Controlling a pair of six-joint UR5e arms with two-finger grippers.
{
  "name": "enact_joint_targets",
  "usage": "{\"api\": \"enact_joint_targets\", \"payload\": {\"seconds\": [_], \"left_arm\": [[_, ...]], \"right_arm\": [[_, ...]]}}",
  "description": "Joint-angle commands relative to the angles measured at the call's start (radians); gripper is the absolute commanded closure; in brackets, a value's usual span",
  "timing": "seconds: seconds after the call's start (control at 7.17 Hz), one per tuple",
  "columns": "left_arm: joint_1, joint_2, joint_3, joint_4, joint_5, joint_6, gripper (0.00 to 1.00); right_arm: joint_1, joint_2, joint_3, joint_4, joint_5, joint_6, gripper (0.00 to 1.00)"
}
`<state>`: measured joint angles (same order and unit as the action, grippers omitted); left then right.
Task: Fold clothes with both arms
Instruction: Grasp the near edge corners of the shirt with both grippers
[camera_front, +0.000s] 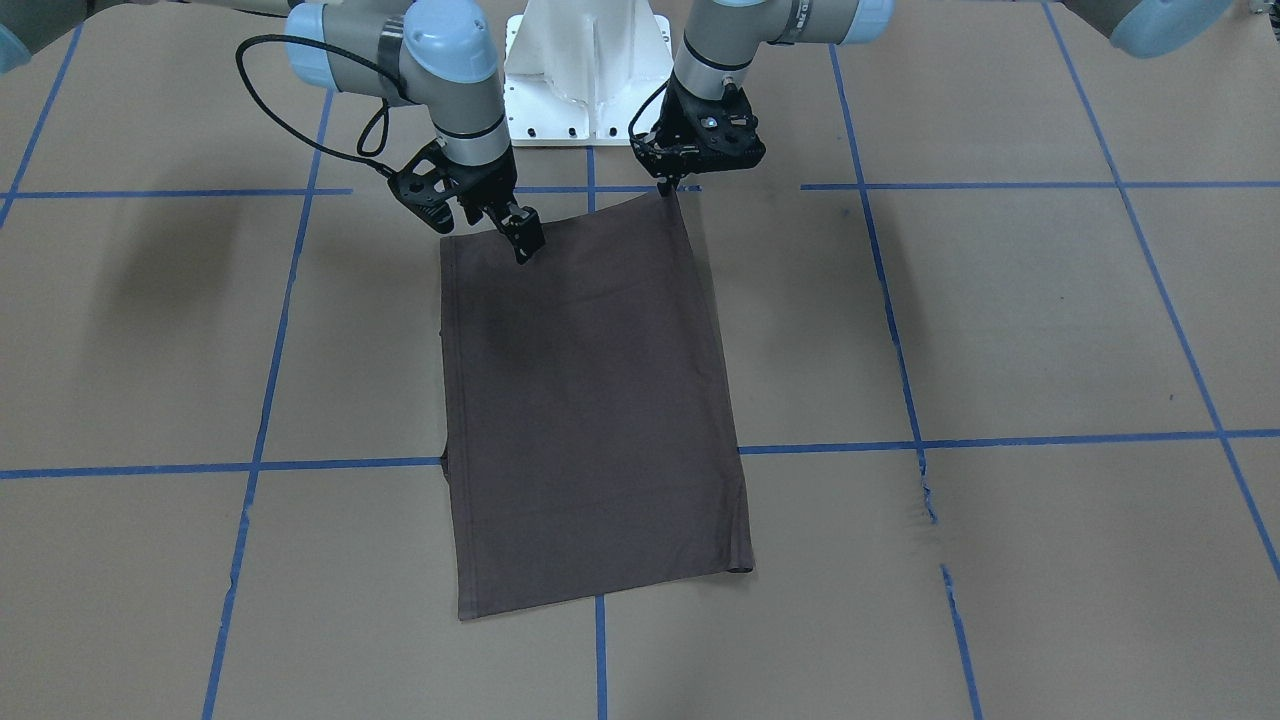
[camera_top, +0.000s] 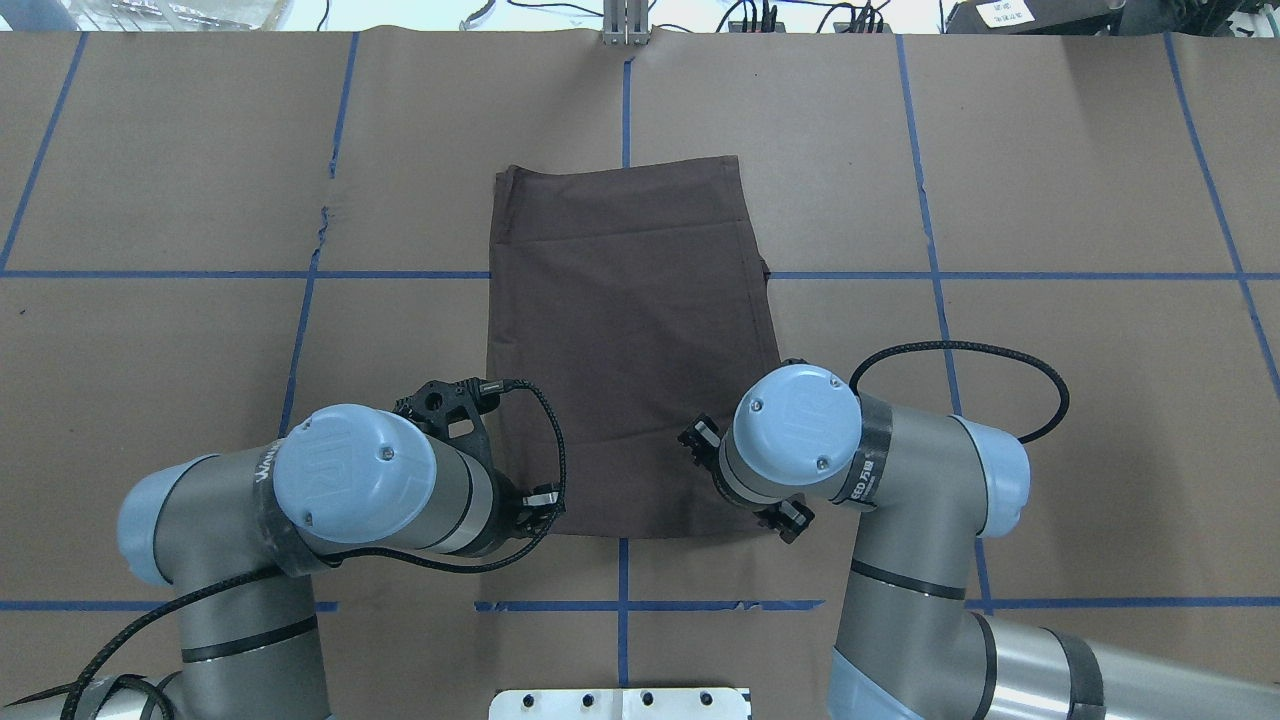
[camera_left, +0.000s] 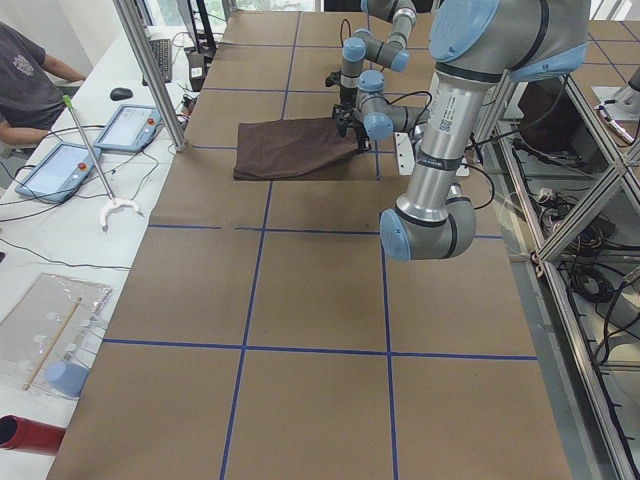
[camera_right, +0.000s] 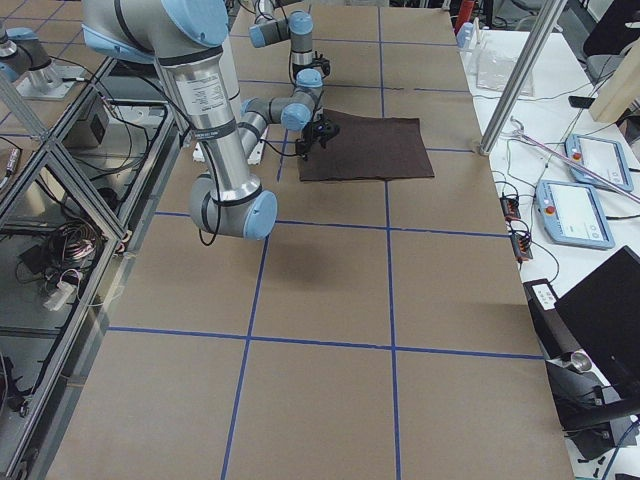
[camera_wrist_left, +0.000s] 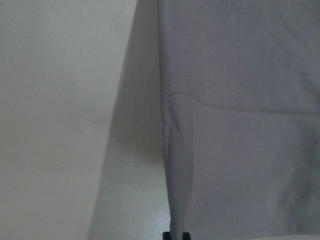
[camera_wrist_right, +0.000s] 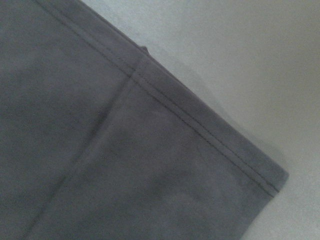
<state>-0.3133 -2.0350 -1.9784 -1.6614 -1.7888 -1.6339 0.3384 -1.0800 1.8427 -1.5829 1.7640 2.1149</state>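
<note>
Left gripper (camera_front: 665, 186) points straight down, pinching the T-shirt (camera_front: 590, 400) corner. Right gripper (camera_front: 523, 250) points down beside it, jaws open.

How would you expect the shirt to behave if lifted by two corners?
Probably floppy: the shirt lies flat with soft creases, so it would likely sag between the grips. It looks thin, so probably light. Pushed, it might bunch rather than slide whole.

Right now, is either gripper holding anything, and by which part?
The left gripper pinches the T-shirt by its robot-side corner, slightly lifted. The right gripper sits over the same edge; it holds nothing.
</note>
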Motion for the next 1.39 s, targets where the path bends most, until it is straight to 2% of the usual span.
{"api": "enact_joint_targets", "payload": {"seconds": [0.0,1.25], "left_arm": [[0.000,-0.004,0.000,0.002,0.000,-0.001,1.00],[-0.001,-0.007,-0.002,0.002,0.000,-0.001,1.00]], "right_arm": [[-0.024,-0.027,-0.002,-0.008,-0.017,0.017,0.00],[-0.065,-0.032,-0.026,0.004,-0.037,0.019,0.00]]}}
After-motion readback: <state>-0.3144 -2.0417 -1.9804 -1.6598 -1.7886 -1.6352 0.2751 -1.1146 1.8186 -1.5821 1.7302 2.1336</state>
